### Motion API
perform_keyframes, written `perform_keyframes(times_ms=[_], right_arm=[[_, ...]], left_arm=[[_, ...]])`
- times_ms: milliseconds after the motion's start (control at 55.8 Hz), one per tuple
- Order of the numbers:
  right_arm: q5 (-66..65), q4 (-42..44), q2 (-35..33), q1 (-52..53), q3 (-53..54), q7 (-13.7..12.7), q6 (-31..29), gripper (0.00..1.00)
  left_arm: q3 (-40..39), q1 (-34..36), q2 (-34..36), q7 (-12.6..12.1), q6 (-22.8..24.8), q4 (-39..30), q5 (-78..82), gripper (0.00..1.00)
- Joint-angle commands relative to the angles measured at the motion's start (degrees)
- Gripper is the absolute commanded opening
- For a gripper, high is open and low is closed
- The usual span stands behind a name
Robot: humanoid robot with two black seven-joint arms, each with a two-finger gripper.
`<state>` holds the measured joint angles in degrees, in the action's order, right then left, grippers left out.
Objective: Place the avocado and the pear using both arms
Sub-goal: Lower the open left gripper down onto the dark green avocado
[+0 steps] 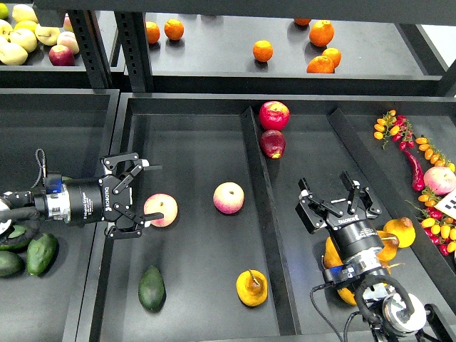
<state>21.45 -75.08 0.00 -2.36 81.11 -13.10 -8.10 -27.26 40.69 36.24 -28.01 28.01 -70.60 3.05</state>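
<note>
The dark green avocado (152, 288) lies near the front of the middle tray (192, 153). The golden pear (252, 287) with its brown stem lies to its right in the same tray. My left gripper (147, 197) is open and empty; its fingers point right, just left of a pink-cream peach (161, 210) and well behind the avocado. My right gripper (335, 197) is open and empty in the right tray, above several yellow-orange pears (388, 246), to the right of the golden pear across the divider.
A second peach (229, 197) lies mid-tray. Red apples (273, 115) sit at the divider's far end. Green avocados (41, 253) lie in the left tray. Oranges (263, 50) are on the back shelf. Chillies and small tomatoes (427, 157) fill the far right.
</note>
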Motion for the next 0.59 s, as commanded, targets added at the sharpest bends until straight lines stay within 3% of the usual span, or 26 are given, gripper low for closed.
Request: perform_keyframes(times_ms=[0,251,574], right_arm=[[0.0,0.0,0.0,1.2,0.0,0.0,2.2,1.0],[0.1,0.0,0.0,2.2,0.0,0.0,4.9,1.0],[0.2,0.0,0.0,2.5,-0.1,0.0,5.1,1.0]], left_arm=[[7.7,5.3,-0.1,0.0,0.0,0.4,3.6,1.0],[21.1,13.8,-3.6,0.0,0.0,4.6,11.4,1.0],[31.5,18.7,-8.6,0.0,0.0,8.9,20.0,1.0]])
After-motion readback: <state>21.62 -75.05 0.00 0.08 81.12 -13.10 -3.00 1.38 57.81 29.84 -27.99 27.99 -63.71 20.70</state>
